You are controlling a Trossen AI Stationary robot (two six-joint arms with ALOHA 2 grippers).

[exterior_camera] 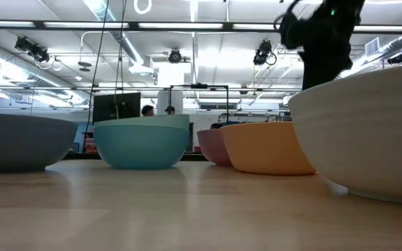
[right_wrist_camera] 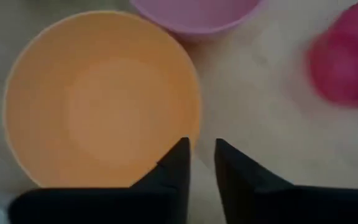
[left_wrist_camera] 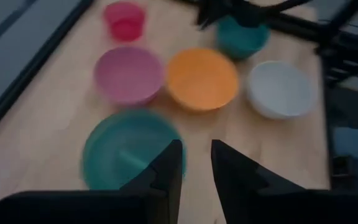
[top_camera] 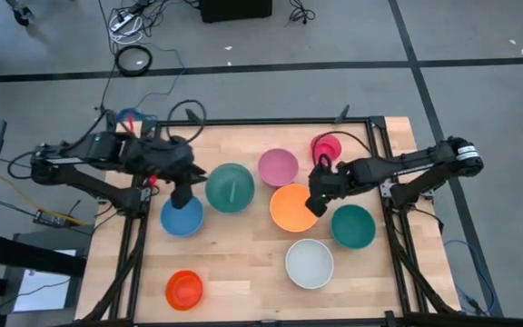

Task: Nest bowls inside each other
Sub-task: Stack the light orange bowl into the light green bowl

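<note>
Several bowls stand apart on their bases on the wooden table: green (top_camera: 230,187), pink (top_camera: 278,166), magenta (top_camera: 327,145), orange (top_camera: 293,207), teal (top_camera: 352,225), white (top_camera: 309,262), blue (top_camera: 182,216) and red-orange (top_camera: 184,288). My left gripper (top_camera: 183,198) hangs open in the air between the blue and green bowls, with the green bowl (left_wrist_camera: 129,155) below its fingers (left_wrist_camera: 196,144). My right gripper (top_camera: 316,205) points down over the orange bowl's right rim (right_wrist_camera: 191,124), its fingers (right_wrist_camera: 202,142) a little apart with nothing between them.
A black frame (top_camera: 384,154) runs along the table's far and side edges. Bare wood lies at the near edge between the red-orange and white bowls (top_camera: 243,291). In the low view the white bowl (exterior_camera: 361,139) stands closest, with the orange (exterior_camera: 267,148) and pink (exterior_camera: 211,146) bowls behind it.
</note>
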